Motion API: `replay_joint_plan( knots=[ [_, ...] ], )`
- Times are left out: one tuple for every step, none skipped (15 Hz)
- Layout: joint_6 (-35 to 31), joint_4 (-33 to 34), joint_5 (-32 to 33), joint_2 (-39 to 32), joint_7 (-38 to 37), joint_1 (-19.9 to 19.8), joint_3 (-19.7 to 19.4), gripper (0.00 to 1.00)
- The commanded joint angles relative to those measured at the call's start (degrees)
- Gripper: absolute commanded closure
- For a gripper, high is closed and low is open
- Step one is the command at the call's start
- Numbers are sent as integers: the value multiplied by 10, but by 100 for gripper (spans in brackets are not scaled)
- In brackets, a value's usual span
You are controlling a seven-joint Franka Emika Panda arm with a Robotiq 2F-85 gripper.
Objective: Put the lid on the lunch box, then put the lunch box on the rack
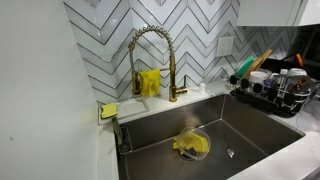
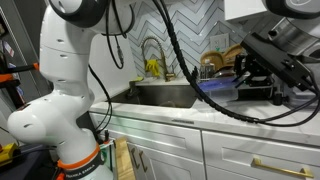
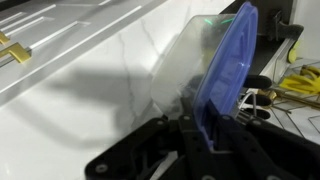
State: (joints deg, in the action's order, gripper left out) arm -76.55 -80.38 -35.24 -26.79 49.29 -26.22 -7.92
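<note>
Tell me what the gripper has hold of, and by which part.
The lunch box's blue lid. The fingers pinch it at one edge, one on each face.

The white arm (image 2: 62,90) rises bulky from its base in an exterior view, bends over at the top of the frame and reaches far across. At the far end the dark wrist (image 2: 282,55) tips forward and down. From the wrist view the gripper (image 3: 195,128) enters from the bottom edge. Its black fingers (image 3: 150,152) are drawn together and pinch the lunch box's blue lid, which is held up on edge and tilted.
</note>
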Motion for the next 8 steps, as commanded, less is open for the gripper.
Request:
replay_joint_plan(
  knots=[
    [14, 9, 12, 0, 0, -1, -1, 96],
    [16, 12, 15, 1, 0, -1, -1, 84],
    [16, 13, 14, 1, 0, -1, 0, 84],
    [16, 13, 14, 0, 0, -1, 0, 84],
    [16, 13, 14, 0, 0, -1, 0, 84],
    [27, 13, -3, 2, -1, -6, 3, 96],
    [42, 17, -26, 5, -4, -13, 6, 96],
    [63, 23, -40, 7, -7, -17, 6, 96]
  ],
)
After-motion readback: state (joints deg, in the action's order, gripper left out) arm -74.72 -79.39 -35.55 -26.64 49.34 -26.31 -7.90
